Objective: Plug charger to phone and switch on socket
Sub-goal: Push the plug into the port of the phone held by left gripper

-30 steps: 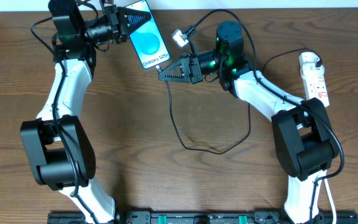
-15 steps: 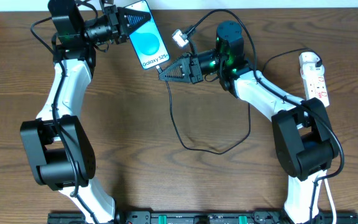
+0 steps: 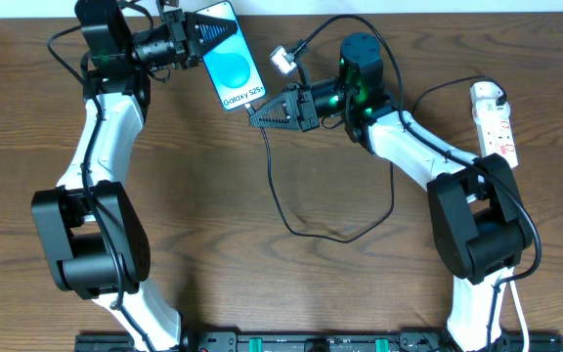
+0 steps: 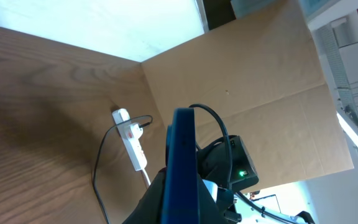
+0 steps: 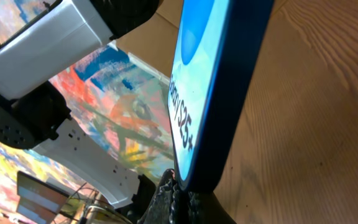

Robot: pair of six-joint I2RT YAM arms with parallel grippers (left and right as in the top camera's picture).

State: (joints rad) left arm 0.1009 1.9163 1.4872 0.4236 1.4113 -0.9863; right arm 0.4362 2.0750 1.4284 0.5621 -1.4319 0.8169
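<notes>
Clamping phone (image 3: 235, 68) top edge, left gripper (image 3: 225, 31); right gripper (image 3: 256, 115) pinching charger (image 3: 272, 186) at bottom edge.

The phone (image 3: 231, 64) is carrying the only lettering that can be read. In the overhead view its blue screen is showing dark text, "Galaxy S25+", running along the screen's long side beside the lighter circle, toward the phone's near end. In the right wrist view the same phone (image 5: 197, 93) is showing the end of that line, "S25+", at a steep slant; the letters before it are looking too squeezed to make out. The socket (image 3: 495, 122) at the far right is bearing red markings, but they are appearing too small to read in either the overhead or the left wrist view.
</notes>
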